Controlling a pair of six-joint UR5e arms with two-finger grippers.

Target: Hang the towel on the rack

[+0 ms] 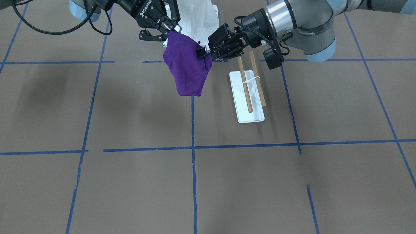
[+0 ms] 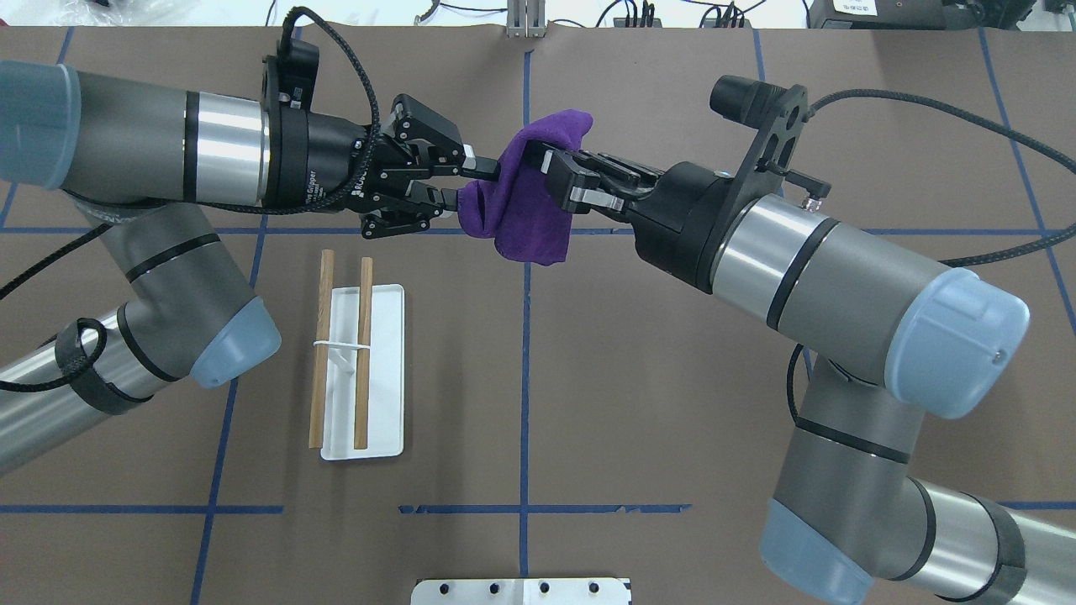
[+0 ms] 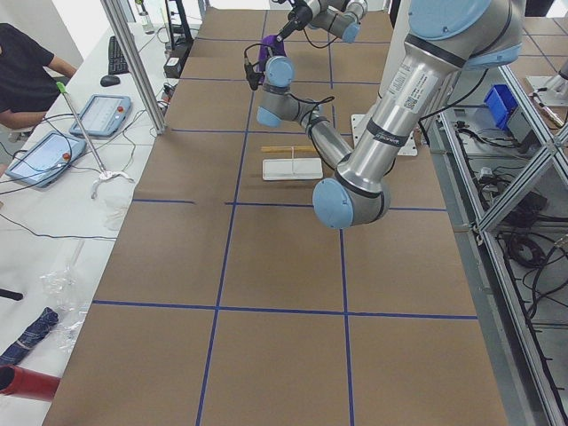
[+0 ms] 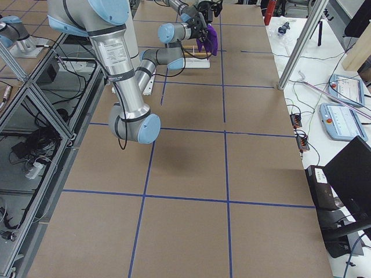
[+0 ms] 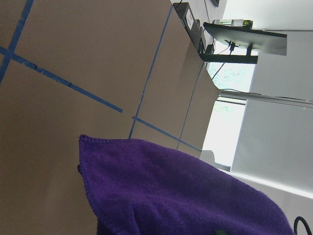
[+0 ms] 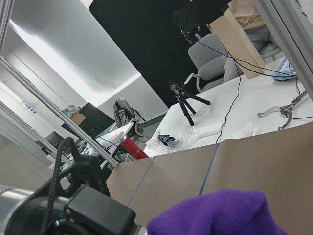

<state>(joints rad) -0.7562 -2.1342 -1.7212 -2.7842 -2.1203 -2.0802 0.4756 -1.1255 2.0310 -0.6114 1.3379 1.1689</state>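
Note:
The deep-purple towel [image 1: 187, 65] hangs in the air between my two grippers, well above the table. My right gripper [image 1: 172, 31] is shut on its upper corner. My left gripper [image 1: 202, 53] is closing on the opposite edge. In the overhead view the left gripper [image 2: 466, 183] and the right gripper [image 2: 551, 172] face each other with the towel [image 2: 530, 218] bunched between them. The rack [image 2: 363, 353], two wooden dowels over a white base [image 2: 382, 420], stands on the table under the left arm, apart from the towel. Both wrist views show purple cloth [image 5: 186, 196] [image 6: 220, 215] but no fingers.
The white bolted robot pedestal [image 1: 195, 16] stands behind the grippers. Blue tape lines cross the brown table [image 1: 130, 113]. An operator [image 3: 22, 71] sits at a side desk with tablets, off the table.

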